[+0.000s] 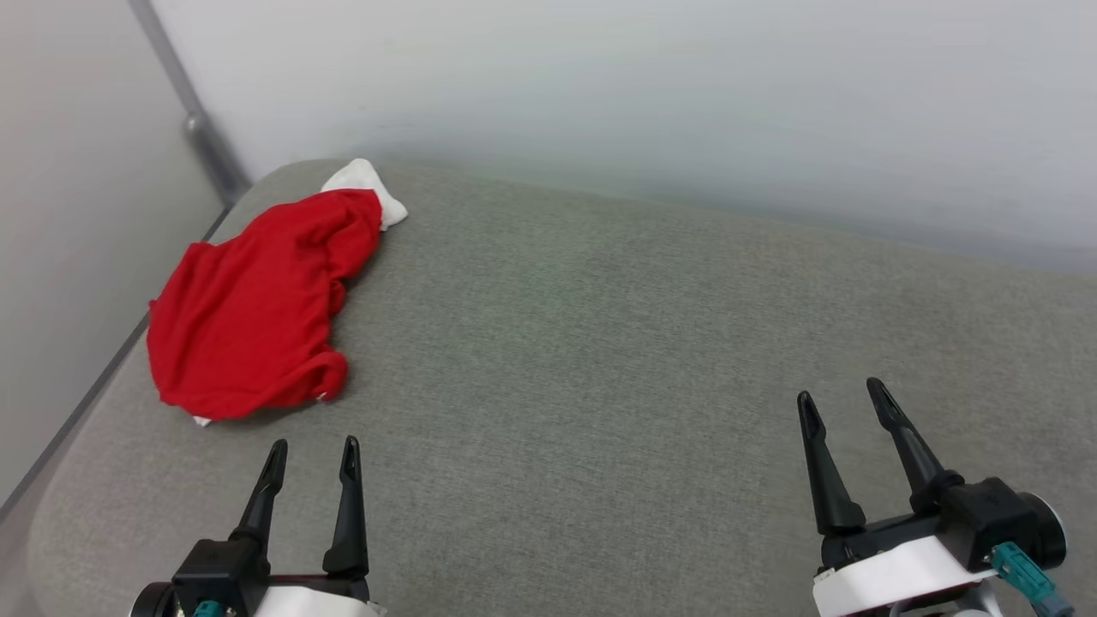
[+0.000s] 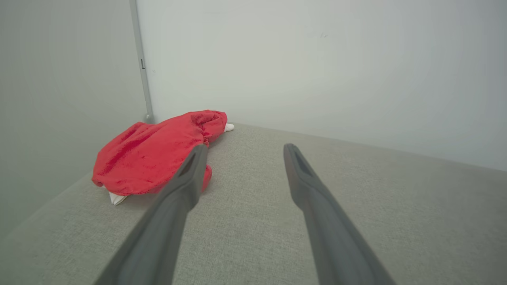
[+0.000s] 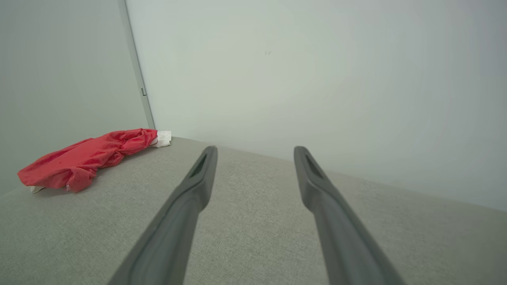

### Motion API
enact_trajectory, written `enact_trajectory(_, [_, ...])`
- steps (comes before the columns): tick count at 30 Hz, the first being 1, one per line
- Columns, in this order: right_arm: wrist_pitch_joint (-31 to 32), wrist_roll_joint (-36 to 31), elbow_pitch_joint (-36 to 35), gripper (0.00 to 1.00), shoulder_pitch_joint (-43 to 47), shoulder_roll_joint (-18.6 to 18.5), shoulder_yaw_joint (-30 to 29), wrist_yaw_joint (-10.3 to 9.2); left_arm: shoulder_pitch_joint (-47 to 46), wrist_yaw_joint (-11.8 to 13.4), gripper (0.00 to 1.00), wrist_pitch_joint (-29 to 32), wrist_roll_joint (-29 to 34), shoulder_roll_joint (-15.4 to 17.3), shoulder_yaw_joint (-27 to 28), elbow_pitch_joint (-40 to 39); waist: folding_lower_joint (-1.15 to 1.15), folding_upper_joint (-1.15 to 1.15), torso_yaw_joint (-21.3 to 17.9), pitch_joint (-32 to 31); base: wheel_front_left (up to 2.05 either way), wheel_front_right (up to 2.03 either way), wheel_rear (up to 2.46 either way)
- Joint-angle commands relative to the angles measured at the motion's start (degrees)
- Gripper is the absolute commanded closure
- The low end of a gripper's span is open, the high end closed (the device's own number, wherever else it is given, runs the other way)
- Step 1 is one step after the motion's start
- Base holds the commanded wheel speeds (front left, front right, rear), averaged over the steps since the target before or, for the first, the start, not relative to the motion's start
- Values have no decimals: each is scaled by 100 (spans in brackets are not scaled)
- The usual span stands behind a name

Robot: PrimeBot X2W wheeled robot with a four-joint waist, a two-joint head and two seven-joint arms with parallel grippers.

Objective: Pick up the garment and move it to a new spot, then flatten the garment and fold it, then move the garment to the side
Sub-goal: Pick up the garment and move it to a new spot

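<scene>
— Place of the shirt (image 1: 248,317)?
— Lies crumpled in a heap on the grey cushion (image 1: 600,360), at the far left corner, close to the wall (image 1: 651,94). Mostly red, with a bit of white cloth at the far end and at the near edge.
— State of the left gripper (image 1: 314,444)?
— Open, holding nothing, near the shirt but not touching.
— And the right gripper (image 1: 840,392)?
— Also open and empty, well apart from the shirt, over the grey cushion.

Head view looks down; wrist views skim low, sharing the garment (image 1: 248,317)
</scene>
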Motion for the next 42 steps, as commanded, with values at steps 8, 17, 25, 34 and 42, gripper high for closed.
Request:
enact_trajectory(8, [-14,-46,-3,0,89,7,182,-2,171,10,0,-16,54,-4,46,-76,0,0,763,-114,0,0,0])
enact_trajectory(17, [-14,44,35,0,112,7,293,-2,184,-83,0,-16,5,-4,153,-60,0,0,1104,-159,0,0,0])
enact_trajectory(25, [-14,86,48,0,133,7,297,-2,220,-90,0,-16,-61,-4,203,-16,0,0,1180,-202,0,0,0])
enact_trajectory(34, [-14,75,-3,0,83,7,305,-2,141,-166,0,-16,-162,-4,246,51,0,0,1169,-111,0,0,0])
enact_trajectory(42, [-14,-214,-133,0,-207,7,258,-2,-341,-361,0,-16,-352,-2,386,216,0,0,876,511,0,0,0])
